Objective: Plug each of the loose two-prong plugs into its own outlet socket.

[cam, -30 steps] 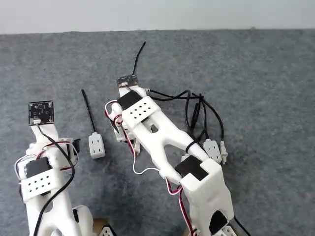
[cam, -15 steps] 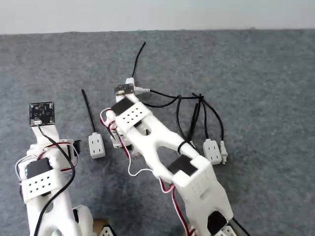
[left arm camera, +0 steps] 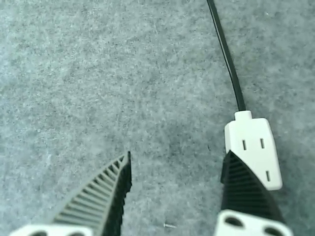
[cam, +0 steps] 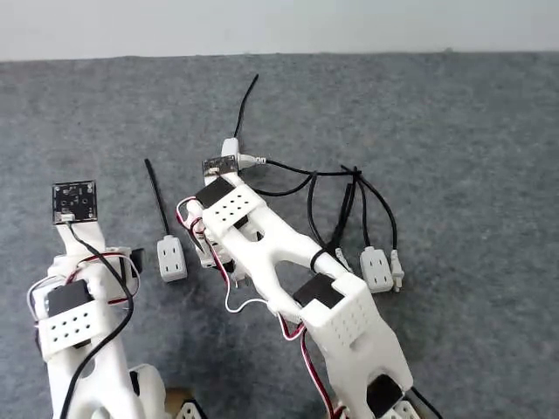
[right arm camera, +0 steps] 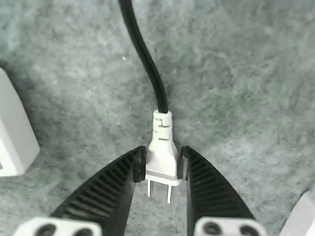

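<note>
Smooth white plastic plug [right arm camera: 161,157]; rough, matt grey carpet [right arm camera: 241,73].

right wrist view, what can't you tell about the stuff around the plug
All in the right wrist view:
1. White block: cut off by the frame edge, can't confirm it's a socket.
2. White piece: just a corner at the edge, unidentifiable.
3. Cord of the plug: leaves the frame, its far end unknown.

The end effector [right arm camera: 162,158] clamps a white two-prong plug [right arm camera: 161,146].
</note>
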Motion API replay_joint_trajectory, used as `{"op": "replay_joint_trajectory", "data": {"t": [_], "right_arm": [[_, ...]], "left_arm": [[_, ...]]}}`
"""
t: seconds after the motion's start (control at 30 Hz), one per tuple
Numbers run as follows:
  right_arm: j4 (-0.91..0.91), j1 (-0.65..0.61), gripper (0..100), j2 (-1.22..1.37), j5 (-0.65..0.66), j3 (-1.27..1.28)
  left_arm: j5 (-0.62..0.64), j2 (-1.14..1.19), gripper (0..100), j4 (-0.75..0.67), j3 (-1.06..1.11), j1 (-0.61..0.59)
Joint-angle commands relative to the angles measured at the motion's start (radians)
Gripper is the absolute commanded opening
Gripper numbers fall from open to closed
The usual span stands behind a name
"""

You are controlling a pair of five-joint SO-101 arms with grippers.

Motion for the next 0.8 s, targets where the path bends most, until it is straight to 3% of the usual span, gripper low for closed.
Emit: {"op": "replay_joint_trajectory", "data": {"t": [0.0,0.4,0.6,0.77], "right_arm": [[-0.012,0.001,12.4,0.03,-0.006,-0.035],[0.042,0.005,8.7,0.047,-0.002,-0.031],[0.045,0.005,2.7,0.045,0.201,-0.034],[0.111,0.031,0.8,0.045,0.244,-0.035]], "left_arm": [[0.003,-0.023,28,-0.025,-0.005,0.006],[0.003,-0.023,28,-0.025,-0.005,0.006],[0.002,-0.023,28,-0.026,-0.005,0.006],[0.002,-0.023,28,-0.026,-0.005,0.006]]}}
